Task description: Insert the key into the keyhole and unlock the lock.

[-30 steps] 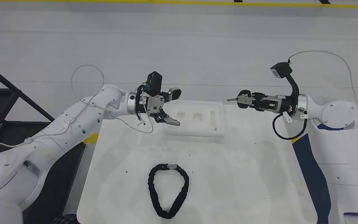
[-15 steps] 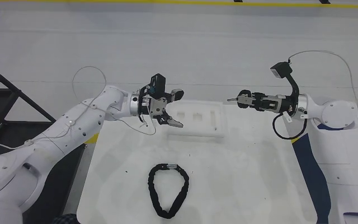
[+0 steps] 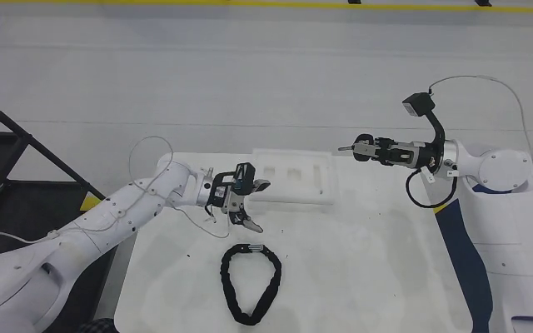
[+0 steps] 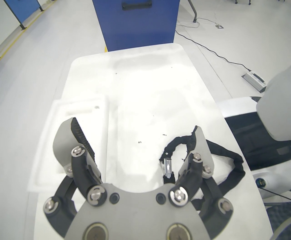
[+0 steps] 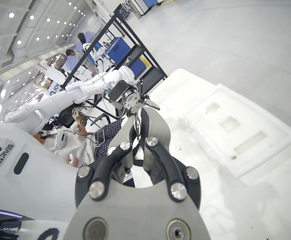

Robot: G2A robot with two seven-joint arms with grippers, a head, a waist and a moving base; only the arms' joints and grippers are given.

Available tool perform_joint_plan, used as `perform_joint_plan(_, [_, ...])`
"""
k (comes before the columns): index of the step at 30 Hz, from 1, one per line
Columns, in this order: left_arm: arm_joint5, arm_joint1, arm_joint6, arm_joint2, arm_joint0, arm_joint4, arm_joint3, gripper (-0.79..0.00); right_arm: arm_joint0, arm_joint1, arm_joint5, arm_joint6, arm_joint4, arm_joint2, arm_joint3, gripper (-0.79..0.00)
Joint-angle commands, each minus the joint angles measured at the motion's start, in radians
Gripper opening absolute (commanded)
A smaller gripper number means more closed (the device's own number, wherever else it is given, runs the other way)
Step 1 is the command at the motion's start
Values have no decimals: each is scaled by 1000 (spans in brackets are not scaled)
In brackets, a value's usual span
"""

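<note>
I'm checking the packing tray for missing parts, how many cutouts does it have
3, in a row in the foam tray: one at the end nearest the left gripper, one in the middle, and a long slot at the other end. None seems hidden.

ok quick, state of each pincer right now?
Left pincer: open, empty, close to the chain lock.
Right pincer: closed on a thin metal piece, likely the key.

The table (image 3: 375, 266) and the foam tray (image 3: 291, 196) are white. The lock (image 4: 237, 169) is a black chain with a silver cylinder (image 4: 167, 167) (shiny metal). The key (image 3: 342, 150) looks silver-grey. The cabinet (image 4: 136, 25) near the table is plain blue, with a black handle (image 4: 136, 5).
</note>
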Motion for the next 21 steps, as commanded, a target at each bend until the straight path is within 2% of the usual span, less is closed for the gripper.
perform_joint_plan(1, [-5, -2, 18, 1, 16, 33, 11, 0, 0, 0, 0, 0, 0, 0, 0, -785])
perform_joint_plan(7, [-5, -18, 71, 17, 59, 148, 30, 0, 0, 0, 0, 0, 0, 0, 0, -785])
perform_joint_plan(14, [-5, -60, 191, 79, 86, 219, 127, 0, 0, 0, 0, 0, 0, 0, 0, -785])
perform_joint_plan(21, [-5, -101, 275, 79, 111, 343, 223, 0, 0, 0, 0, 0, 0, 0, 0, -785])
